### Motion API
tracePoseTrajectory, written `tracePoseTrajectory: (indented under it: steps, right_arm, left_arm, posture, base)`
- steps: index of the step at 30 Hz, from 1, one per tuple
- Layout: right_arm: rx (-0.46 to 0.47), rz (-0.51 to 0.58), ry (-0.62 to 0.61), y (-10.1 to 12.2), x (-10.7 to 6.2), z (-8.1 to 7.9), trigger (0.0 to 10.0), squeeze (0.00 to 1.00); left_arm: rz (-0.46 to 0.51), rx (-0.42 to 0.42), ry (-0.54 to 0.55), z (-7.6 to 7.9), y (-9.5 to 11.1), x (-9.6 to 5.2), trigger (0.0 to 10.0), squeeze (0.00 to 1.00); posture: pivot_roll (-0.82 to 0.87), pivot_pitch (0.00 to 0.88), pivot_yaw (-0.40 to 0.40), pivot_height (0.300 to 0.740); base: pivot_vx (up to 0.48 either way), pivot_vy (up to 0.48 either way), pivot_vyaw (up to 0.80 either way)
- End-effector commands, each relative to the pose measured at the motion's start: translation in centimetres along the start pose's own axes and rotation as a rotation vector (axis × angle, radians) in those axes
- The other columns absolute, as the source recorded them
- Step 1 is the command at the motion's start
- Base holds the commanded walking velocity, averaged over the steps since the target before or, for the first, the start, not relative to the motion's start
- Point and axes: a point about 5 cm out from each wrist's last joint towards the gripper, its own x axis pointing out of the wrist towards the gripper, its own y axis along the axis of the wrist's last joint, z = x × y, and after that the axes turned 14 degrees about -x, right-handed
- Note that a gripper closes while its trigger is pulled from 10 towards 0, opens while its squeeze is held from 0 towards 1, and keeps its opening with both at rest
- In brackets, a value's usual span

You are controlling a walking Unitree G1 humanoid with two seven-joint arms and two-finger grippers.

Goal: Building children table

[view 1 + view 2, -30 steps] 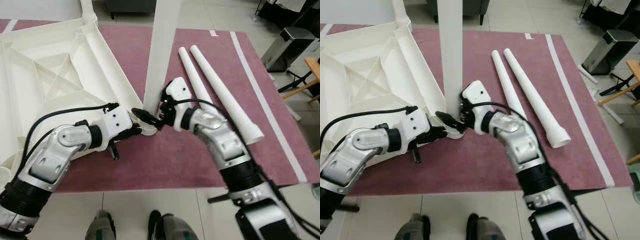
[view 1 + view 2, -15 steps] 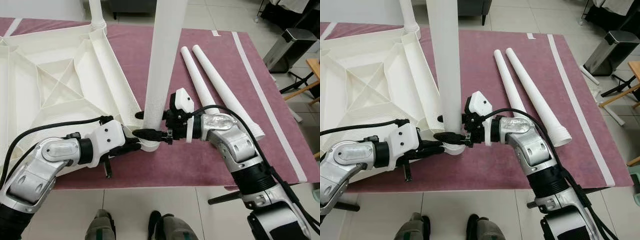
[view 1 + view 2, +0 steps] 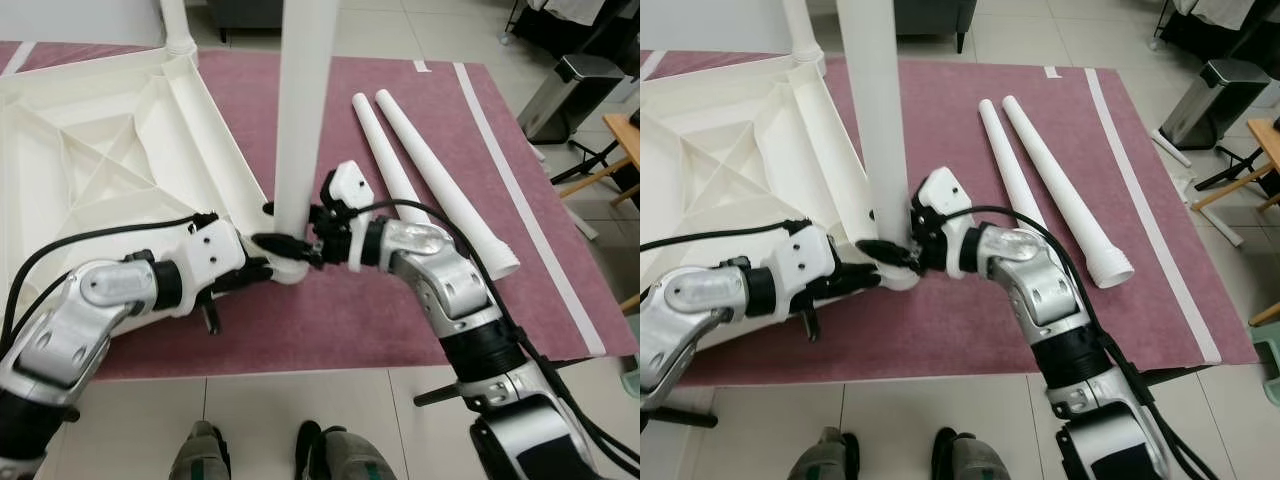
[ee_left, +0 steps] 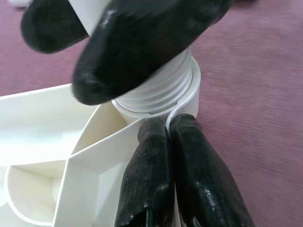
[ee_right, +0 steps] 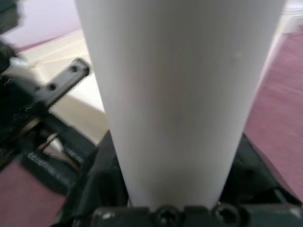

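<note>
At the centre of the left eye view, the upright table leg (image 3: pixel 304 100) stands in the corner socket (image 3: pixel 290 268) of the overturned white tabletop (image 3: pixel 110 150), which lies on the maroon rug (image 3: pixel 360 320) and fills the upper left of the frame. The leg is a long, smooth, hollow-looking plastic tube; it is judged light and stiff, yet slippery along its shaft, so the best hold is low down, just above the threaded base (image 4: pixel 158 92), where turning force transfers with least wobble. The right hand (image 3: pixel 292 243) sits at that point, its fingers spread around the tube; the right wrist view shows the shaft filling the gap between them. The left hand (image 4: pixel 163 142) comes in from the lower left, its two fingers pressed together on the thin rim of the socket, bracing the tabletop. Both hands meet at the socket, touching or nearly touching each other. Two spare legs (image 3: pixel 430 160) lie side by side on the rug in the upper right, well apart from the hands. A second fitted leg (image 3: pixel 176 25) rises at the tabletop's far corner.
</note>
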Motion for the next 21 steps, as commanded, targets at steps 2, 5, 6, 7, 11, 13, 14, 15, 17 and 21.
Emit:
tracePoseTrajectory:
  steps: [2, 5, 6, 7, 11, 13, 14, 15, 17, 21]
  right_arm:
    - [0.042, -0.207, -0.243, -2.8, -0.5, 1.6, 0.0, 0.0]
    - [0.06, -0.233, -0.304, -3.0, -0.3, 1.5, 0.0, 0.0]
    - [0.078, -0.262, -0.371, -3.3, -0.2, 1.5, 0.0, 0.0]
    - [0.078, -0.262, -0.371, -3.3, -0.2, 1.5, 0.0, 0.0]
    - [0.135, -0.346, -0.568, -4.3, 0.3, 1.1, 0.0, 0.0]
    - [0.15, -0.358, -0.594, -4.5, 0.5, 0.9, 0.0, 0.0]
    - [0.15, -0.358, -0.594, -4.5, 0.5, 0.9, 0.0, 0.0]
    - [0.16, -0.361, -0.616, -4.5, 0.7, 0.7, 0.0, 0.0]
    - [0.154, -0.339, -0.598, -4.1, 1.2, 0.3, 10.0, 0.0]
    - [0.141, -0.282, -0.559, -3.4, 1.6, -0.1, 10.0, 0.0]
  left_arm:
    - [0.072, 0.081, -0.02, -0.1, 2.0, 0.7, 0.0, 0.0]
    - [0.07, 0.077, 0.01, -1.0, 2.1, 1.4, 0.0, 0.0]
    - [0.065, 0.072, 0.041, -1.8, 2.2, 2.1, 0.0, 0.0]
    - [0.065, 0.072, 0.041, -1.8, 2.2, 2.1, 0.0, 0.0]
    - [0.059, 0.032, 0.16, -4.2, 2.5, 4.2, 0.0, 0.0]
    - [0.058, 0.021, 0.175, -4.5, 2.6, 4.6, 0.0, 0.0]
    - [0.058, 0.021, 0.175, -4.5, 2.6, 4.6, 0.0, 0.0]
    - [0.059, 0.017, 0.179, -4.6, 2.6, 4.8, 0.0, 0.0]
    - [0.064, 0.02, 0.158, -4.4, 2.6, 4.7, 0.0, 0.0]
    - [0.068, 0.025, 0.142, -4.2, 2.6, 4.6, 0.0, 0.0]
  posture:
    - [0.14, 0.192, -0.044, 0.74]
    - [0.14, 0.191, -0.043, 0.74]
    - [0.13, 0.191, -0.041, 0.74]
    - [0.13, 0.191, -0.041, 0.74]
    - [0.13, 0.191, -0.038, 0.74]
    - [0.13, 0.19, -0.037, 0.74]
    - [0.13, 0.19, -0.037, 0.74]
    - [0.12, 0.19, -0.035, 0.74]
    - [0.12, 0.189, -0.035, 0.74]
    - [0.13, 0.189, -0.037, 0.74]
  base:
    - [0.0, 0.0, 0.0]
    - [0.0, 0.0, 0.0]
    - [0.0, 0.0, 0.0]
    - [0.0, 0.0, 0.0]
    - [0.0, 0.0, 0.0]
    - [0.0, 0.0, 0.0]
    - [0.0, 0.0, 0.0]
    - [0.0, 0.0, 0.0]
    - [0.0, 0.0, 0.0]
    - [0.0, 0.0, 0.0]
